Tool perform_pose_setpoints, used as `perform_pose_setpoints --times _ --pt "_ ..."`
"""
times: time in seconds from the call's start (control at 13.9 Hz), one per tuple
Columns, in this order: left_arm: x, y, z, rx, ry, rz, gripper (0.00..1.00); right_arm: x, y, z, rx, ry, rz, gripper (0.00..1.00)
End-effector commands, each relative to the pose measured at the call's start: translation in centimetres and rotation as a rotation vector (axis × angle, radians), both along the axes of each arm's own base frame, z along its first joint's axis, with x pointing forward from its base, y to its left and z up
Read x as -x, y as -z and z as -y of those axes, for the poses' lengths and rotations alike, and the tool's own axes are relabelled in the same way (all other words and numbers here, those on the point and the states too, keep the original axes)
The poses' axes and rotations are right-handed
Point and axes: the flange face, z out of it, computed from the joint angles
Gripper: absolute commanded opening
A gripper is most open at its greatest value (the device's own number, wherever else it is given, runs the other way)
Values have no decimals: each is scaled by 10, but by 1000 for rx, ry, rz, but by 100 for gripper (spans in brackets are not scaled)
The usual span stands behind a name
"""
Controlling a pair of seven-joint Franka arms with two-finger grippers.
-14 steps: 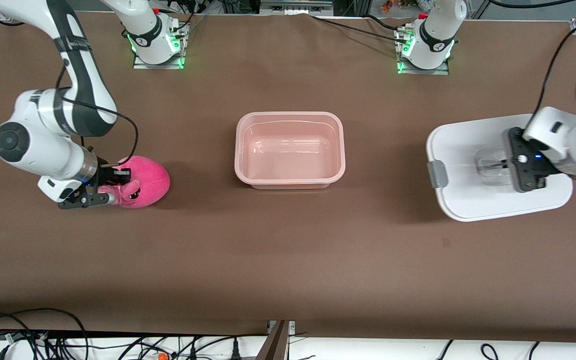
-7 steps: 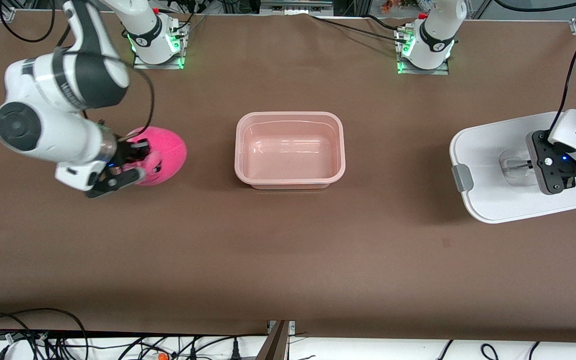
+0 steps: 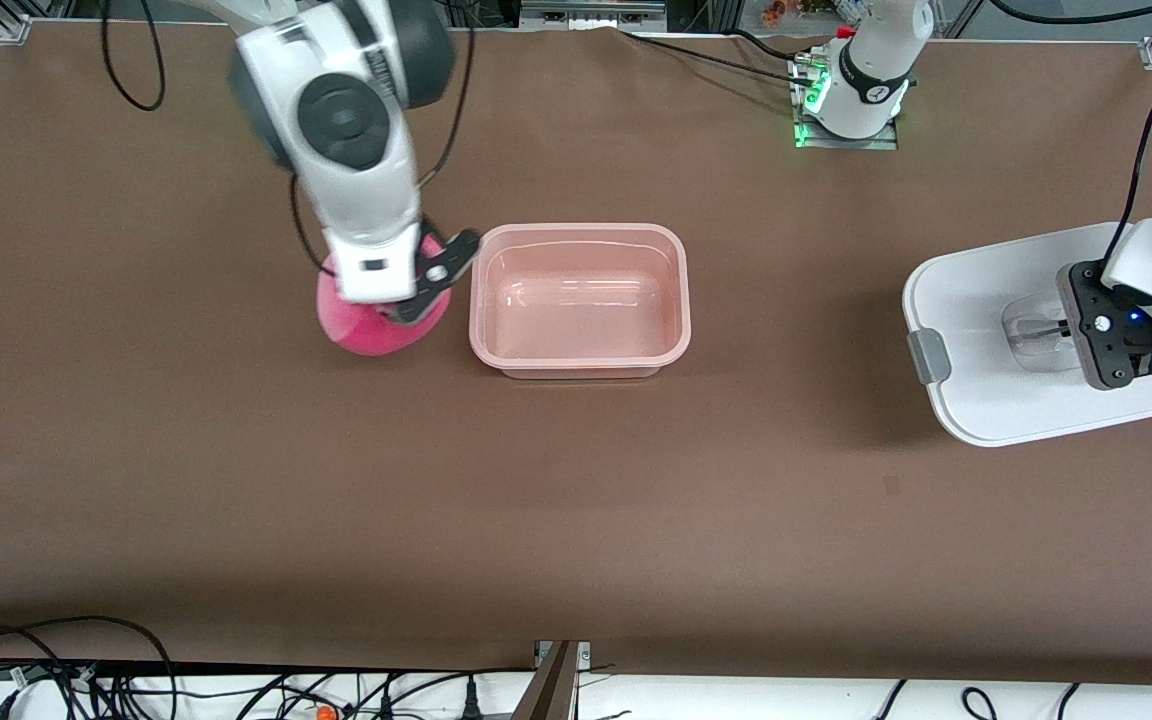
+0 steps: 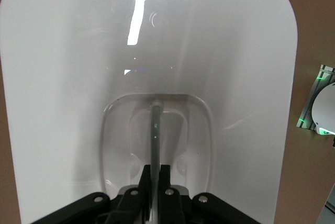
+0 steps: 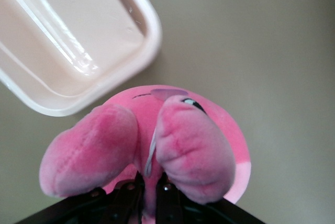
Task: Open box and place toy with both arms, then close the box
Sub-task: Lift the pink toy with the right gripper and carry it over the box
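Right hand (image 3: 414, 290): clamped on the toy (image 3: 376, 325), gripping it between its ears (image 5: 188, 145); up in the air, over the bench (image 3: 576, 520) just beside the tub's end toward the right arm.
Tub (image 3: 676, 300): open, mid-bench, nothing in it.
Left hand (image 3: 1086, 330): closed on the clear handle (image 4: 155, 130) of the lid (image 3: 986, 400).
Lid: well apart from the tub, at the left arm's end of the bench.

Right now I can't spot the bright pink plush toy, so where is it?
The bright pink plush toy hangs from the shut right gripper, up in the air beside the open pale pink plastic tub, toward the right arm's end of the table.
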Motion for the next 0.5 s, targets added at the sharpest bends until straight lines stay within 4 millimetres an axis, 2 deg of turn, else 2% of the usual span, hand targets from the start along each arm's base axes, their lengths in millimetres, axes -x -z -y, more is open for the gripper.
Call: perform_pose_setpoints --times 0.0,0.22,0.43 --pt "2 -7 0 -8 28 -4 0 -1 7 -43 10 -179 -17 0" --pt "2 -7 -1 -7 24 -4 0 17 17 -99 -16 -281 -17 0" --pt "2 -7 -2 -6 25 -2 0 34 26 -133 -17 -331 -19 0"
